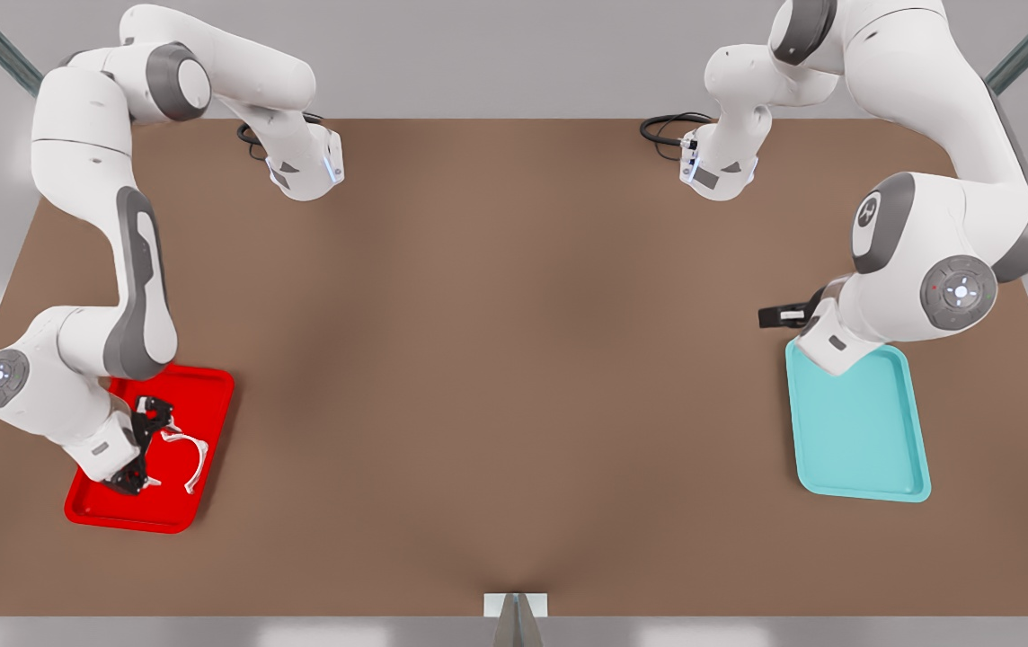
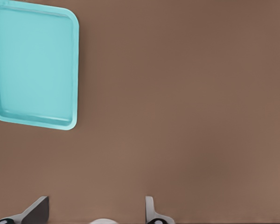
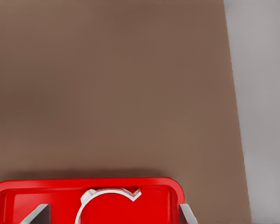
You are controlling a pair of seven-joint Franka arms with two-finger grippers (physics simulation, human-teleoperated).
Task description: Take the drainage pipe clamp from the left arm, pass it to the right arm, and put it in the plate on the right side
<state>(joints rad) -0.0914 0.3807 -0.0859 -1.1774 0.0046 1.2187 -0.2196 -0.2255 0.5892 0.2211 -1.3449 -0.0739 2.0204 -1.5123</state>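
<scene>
Red plate: front view's left.
Right gripper: over the plate, fingers spread wide, gripping nothing.
Drainage pipe clamp: lying in the plate, between the fingers.
Left gripper: waits beside teal tray, fingers apart, empty.

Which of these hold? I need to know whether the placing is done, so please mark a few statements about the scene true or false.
1. The clamp lies in the red tray. True.
2. The right claw is shut on the clamp. False: its fingers are spread open, with the clamp between them in the tray.
3. The left claw holds the clamp. False: it is open and holds nothing, near the teal tray.
4. The teal tray sits at the front view's right. True.
</scene>
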